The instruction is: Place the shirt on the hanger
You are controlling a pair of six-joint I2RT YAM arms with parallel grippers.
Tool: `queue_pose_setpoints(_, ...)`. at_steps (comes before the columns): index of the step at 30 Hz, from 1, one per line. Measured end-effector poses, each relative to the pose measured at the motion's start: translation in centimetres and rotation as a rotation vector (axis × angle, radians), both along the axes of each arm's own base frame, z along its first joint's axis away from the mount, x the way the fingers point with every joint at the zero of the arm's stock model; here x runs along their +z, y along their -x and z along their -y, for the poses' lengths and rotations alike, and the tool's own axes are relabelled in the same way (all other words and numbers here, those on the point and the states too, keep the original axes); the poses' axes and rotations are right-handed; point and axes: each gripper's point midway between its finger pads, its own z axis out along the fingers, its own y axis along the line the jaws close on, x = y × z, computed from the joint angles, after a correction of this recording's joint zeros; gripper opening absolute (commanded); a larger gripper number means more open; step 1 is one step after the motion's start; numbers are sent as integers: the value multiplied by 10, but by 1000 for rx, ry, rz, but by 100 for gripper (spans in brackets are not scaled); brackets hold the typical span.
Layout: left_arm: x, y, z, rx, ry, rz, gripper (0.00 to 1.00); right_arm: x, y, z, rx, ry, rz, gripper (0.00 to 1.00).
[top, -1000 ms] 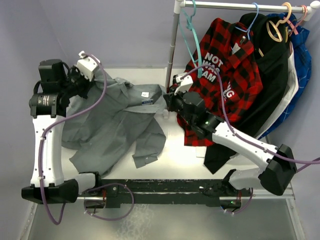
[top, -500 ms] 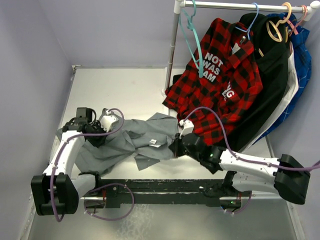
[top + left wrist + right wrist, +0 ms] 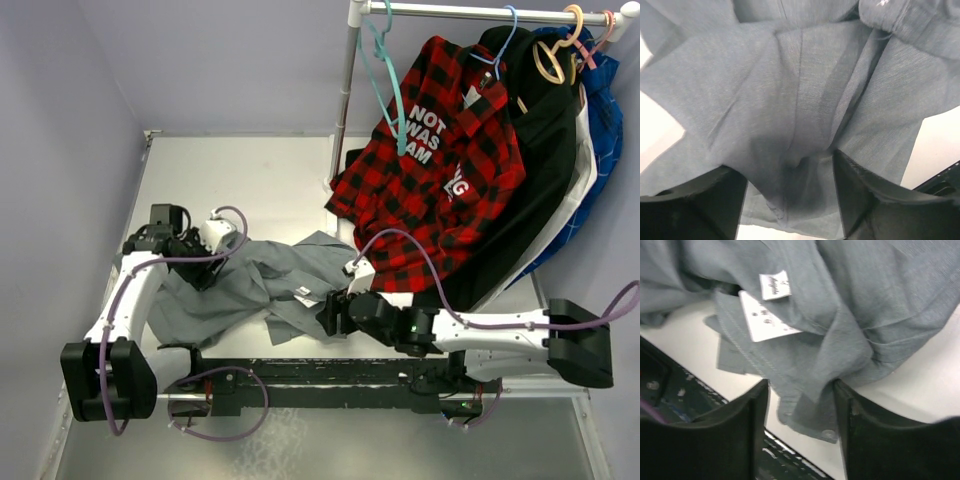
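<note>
The grey shirt (image 3: 250,290) lies crumpled on the table near its front left. My left gripper (image 3: 205,262) sits over the shirt's left part; in the left wrist view it (image 3: 787,170) is open, with loose grey cloth (image 3: 790,85) sagging between the spread fingers. My right gripper (image 3: 330,312) is at the shirt's right edge; the right wrist view shows it (image 3: 800,390) open too, a buttoned hem of the shirt (image 3: 865,300) lying between the fingers and white labels (image 3: 767,315) showing. The teal hanger (image 3: 385,85) hangs bare on the rack at the back.
A rack pole (image 3: 345,100) stands at the back. On the rail hang a red-and-black plaid shirt (image 3: 440,160), a black garment (image 3: 540,150) and a blue one (image 3: 600,110). A black rail (image 3: 330,375) runs along the table's near edge, close to the shirt.
Both grippers have gone from shut to open, letting the shirt go slack on the table. Before that the arms lowered the held-up shirt onto the table. The right gripper shifted toward the table's near edge.
</note>
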Motion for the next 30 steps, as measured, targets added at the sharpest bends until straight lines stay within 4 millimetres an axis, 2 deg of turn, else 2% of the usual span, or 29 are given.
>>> queue_pose_setpoints(1,6,-3,0,-4,2,10,92,7,0,-1,13,-11,23,71)
queue_pose_setpoints(2,13,-6,1,-11,5,24,99,17,0,-2,25,-28,51,71)
queue_pose_setpoints(4,28,-12,4,-31,18,50,100,36,-2,-2,46,-61,101,71)
queue_pose_setpoints(8,75,-25,20,-81,101,110,100,71,-12,-2,67,-100,226,71)
queue_pose_setpoints(11,114,-39,41,-148,211,133,100,82,-26,-6,67,-50,291,69)
queue_pose_setpoints(14,130,-52,63,-212,295,106,100,81,-40,-11,75,11,324,60)
queue_pose_setpoints(17,113,-55,93,-293,306,19,98,64,-55,-7,74,85,317,49)
queue_pose_setpoints(21,86,-44,127,-388,291,-100,94,50,-71,8,48,131,298,45)
queue_pose_setpoints(23,73,-43,133,-403,282,-150,93,48,-72,13,45,127,293,42)
queue_pose_setpoints(26,58,-46,132,-382,267,-205,93,46,-66,13,71,108,281,39)
queue_pose_setpoints(30,52,-47,131,-364,262,-228,92,42,-59,8,107,89,254,38)
